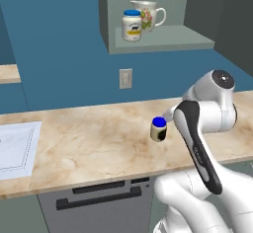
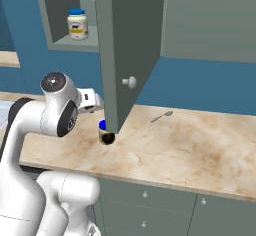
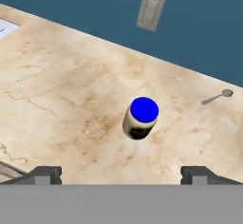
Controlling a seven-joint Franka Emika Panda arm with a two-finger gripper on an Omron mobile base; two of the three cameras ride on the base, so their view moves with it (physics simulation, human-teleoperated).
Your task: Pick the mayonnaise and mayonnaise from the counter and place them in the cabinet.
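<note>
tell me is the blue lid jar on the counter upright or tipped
Upright. The jar stands on its base on the counter, its blue lid facing up, and the hand view looks down on that lid. Nothing touches it.

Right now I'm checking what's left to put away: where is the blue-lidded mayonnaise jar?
The blue-lidded mayonnaise jar stands upright on the counter, below the open cabinet, just ahead of the open fingers, with a spoon farther off.

One mayonnaise jar (image 1: 158, 129) stands on the counter (image 1: 89, 143); another (image 1: 132, 25) beside the pitcher (image 1: 148, 14) in the cabinet (image 1: 163, 42).
</note>
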